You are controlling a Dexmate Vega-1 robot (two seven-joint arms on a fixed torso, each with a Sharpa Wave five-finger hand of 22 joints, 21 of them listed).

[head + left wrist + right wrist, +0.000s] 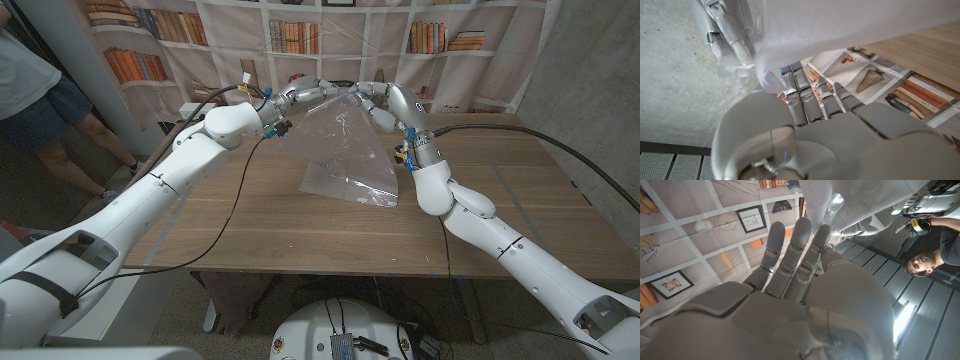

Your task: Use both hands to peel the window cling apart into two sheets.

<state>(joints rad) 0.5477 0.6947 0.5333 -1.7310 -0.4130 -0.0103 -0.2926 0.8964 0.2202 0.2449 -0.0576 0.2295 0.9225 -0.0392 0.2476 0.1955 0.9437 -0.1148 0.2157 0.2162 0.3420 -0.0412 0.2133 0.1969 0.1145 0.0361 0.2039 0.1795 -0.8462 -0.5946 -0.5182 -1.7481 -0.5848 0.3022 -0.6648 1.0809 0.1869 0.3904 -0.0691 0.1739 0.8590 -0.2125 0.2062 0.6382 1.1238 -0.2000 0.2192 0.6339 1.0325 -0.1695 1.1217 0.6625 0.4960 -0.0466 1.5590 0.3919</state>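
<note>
Clear plastic film (345,150), the window cling, hangs in the air over the far middle of the wooden table (520,215). My left hand (300,95) is still part open at its top edge from ten o'clock and my right hand (378,100) holds it from two o'clock, the two nearly meeting at twelve above the sheet. The bottom edge trails onto the table. How tightly my right hand is pinching I cannot tell for certain, since the fingers are small and partly hidden. In the left wrist view the film (855,22) drapes pale and cloudy across my left hand's fingers (810,97).

I judge the film to be very light, limp, slippery and easily creased; a corner where the layers separate seems the best place to take hold.

Behind the table hangs a printed bookshelf backdrop (300,35), with a person (40,90) standing at nine o'clock.
</note>
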